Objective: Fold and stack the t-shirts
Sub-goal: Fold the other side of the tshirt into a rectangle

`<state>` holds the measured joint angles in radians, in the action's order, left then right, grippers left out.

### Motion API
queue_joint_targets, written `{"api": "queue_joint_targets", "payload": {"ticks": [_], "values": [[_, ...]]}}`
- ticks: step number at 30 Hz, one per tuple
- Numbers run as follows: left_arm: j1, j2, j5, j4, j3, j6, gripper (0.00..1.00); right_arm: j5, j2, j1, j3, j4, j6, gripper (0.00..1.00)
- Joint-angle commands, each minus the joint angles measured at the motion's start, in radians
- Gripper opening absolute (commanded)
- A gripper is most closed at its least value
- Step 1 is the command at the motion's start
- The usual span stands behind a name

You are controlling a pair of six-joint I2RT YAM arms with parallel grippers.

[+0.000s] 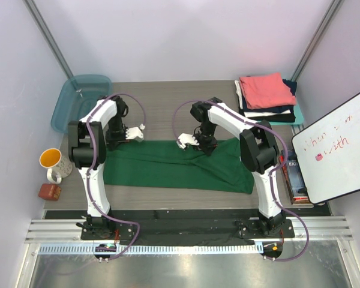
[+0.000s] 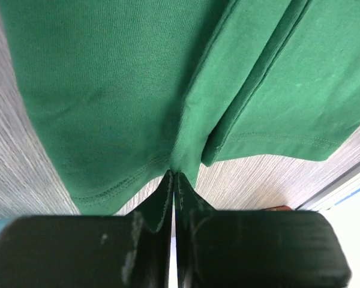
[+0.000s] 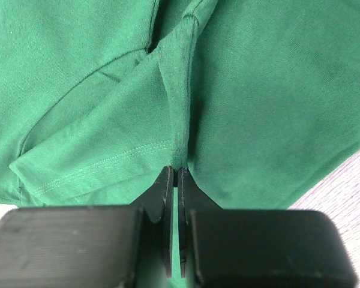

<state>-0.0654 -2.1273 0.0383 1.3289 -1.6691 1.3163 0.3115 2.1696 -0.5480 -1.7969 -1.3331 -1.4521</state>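
The dark green t-shirt [image 1: 174, 165] lies spread across the middle of the table, partly folded lengthwise. My left gripper [image 1: 137, 133] is shut on its far left edge; the left wrist view shows a pinch of green hem [image 2: 180, 150] between the tips. My right gripper [image 1: 188, 141] is shut on a pinch of cloth in from the far edge near the middle; the right wrist view shows a raised ridge of cloth [image 3: 177, 114] running into the tips. A stack of folded t-shirts [image 1: 267, 96], coral-pink on top with white, dark and teal ones under it, sits at the far right.
A translucent teal tub [image 1: 81, 99] stands at the far left. A white mug with an orange inside [image 1: 53, 162] and a small brown object [image 1: 49, 191] sit at the left edge. A whiteboard [image 1: 339, 147] leans at the right, over a book [image 1: 294, 174].
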Motion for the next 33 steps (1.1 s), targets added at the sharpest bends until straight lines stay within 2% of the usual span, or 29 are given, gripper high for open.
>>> {"api": "queue_joint_targets", "payload": {"ticks": [1, 9, 12, 17, 23, 33], "values": [[-0.004, -0.006, 0.012, 0.334, -0.015, 0.001, 0.0, -0.008, -0.04, -0.006, -0.024, -0.175, -0.005, 0.01], [0.001, -0.039, 0.005, 0.335, -0.22, -0.017, 0.0, -0.04, -0.045, 0.002, -0.042, -0.173, -0.011, 0.01], [0.001, -0.039, 0.002, 0.334, -0.244, -0.011, 0.0, -0.043, -0.05, 0.005, -0.047, -0.175, -0.013, 0.01], [-0.001, 0.013, 0.02, 0.335, -0.17, 0.012, 0.0, -0.045, -0.06, 0.01, -0.033, -0.173, -0.014, 0.01], [-0.001, 0.127, 0.074, 0.335, 0.034, 0.086, 0.0, -0.038, -0.074, 0.01, -0.015, -0.175, -0.03, 0.01], [0.009, 0.161, 0.069, 0.335, 0.029, 0.121, 0.0, -0.043, -0.077, 0.01, -0.002, -0.175, -0.044, 0.01]]}}
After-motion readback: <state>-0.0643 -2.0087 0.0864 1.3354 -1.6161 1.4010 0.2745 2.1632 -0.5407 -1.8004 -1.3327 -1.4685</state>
